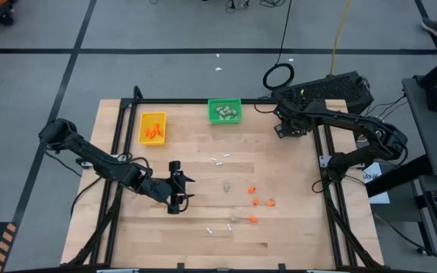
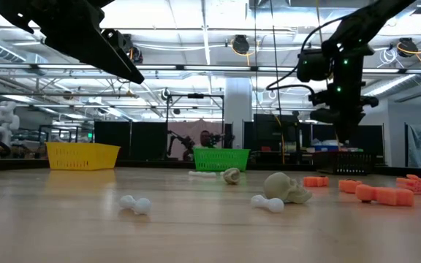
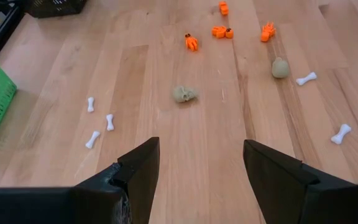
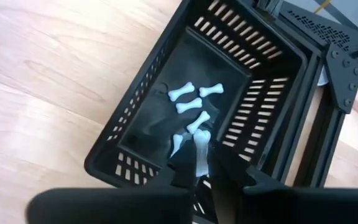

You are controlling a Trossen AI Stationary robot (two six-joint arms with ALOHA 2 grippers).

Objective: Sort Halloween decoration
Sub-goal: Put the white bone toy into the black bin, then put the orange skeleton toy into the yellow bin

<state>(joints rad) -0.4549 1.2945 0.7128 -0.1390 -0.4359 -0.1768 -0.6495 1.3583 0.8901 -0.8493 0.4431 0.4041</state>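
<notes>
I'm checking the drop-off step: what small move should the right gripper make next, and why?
Probably open wider: the right gripper hangs over the black bin, fingers nearly shut on a white bone, with other bones already lying inside.

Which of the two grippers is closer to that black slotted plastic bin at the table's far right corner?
The right. The right gripper hangs directly over the black slotted plastic bin, pinching a small white bone. The left gripper hovers open across the table, to the left of the loose pieces.
</notes>
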